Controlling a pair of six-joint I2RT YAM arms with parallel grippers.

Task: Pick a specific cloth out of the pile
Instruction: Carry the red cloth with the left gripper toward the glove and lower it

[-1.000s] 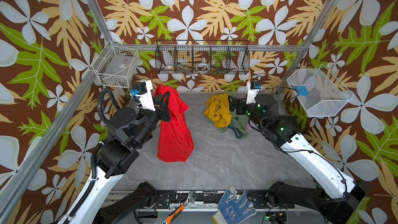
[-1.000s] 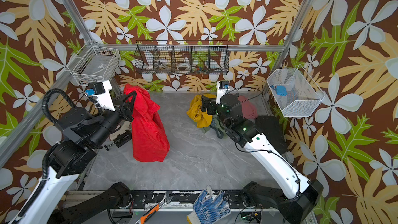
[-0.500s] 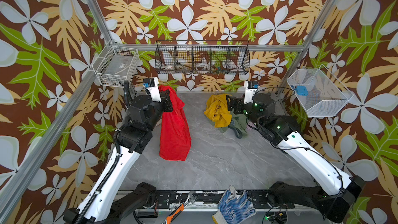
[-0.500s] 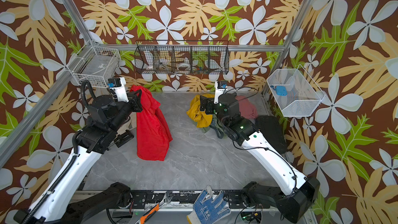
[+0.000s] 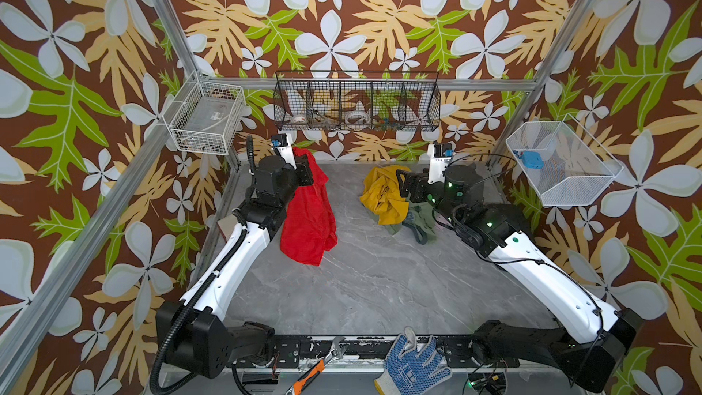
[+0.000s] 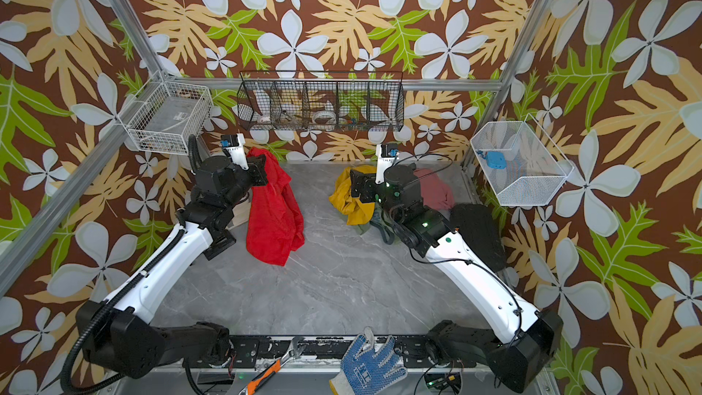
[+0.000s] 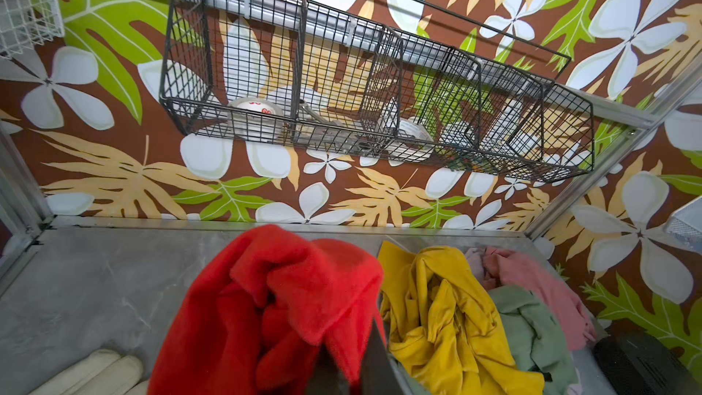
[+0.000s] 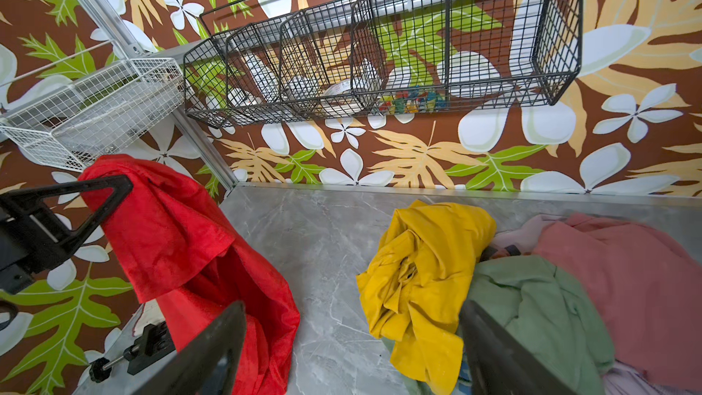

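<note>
table: grey marbled top, with fabric at both far corners
the pile: heaped at the far right under the right arm; yellow cloth lies nearest the centre, with green cloth and pink cloth behind it
the cloth: bright red, well apart from the pile at the far left; it hangs from the left gripper and its lower end seems to rest on the table
left gripper: pressed together on a bunched upper fold of the cloth (its own wrist view shows red fabric heaped over the fingers)
right gripper: jaws spread wide with nothing between them, hovering well above the pile
step in hand: the cloth looks already separated from the pile, so this is the carry-away
next move: probably lift the trailing end clear or lay the cloth down on open table, holding the pinch until it settles; the right arm need only keep off the pile
</note>
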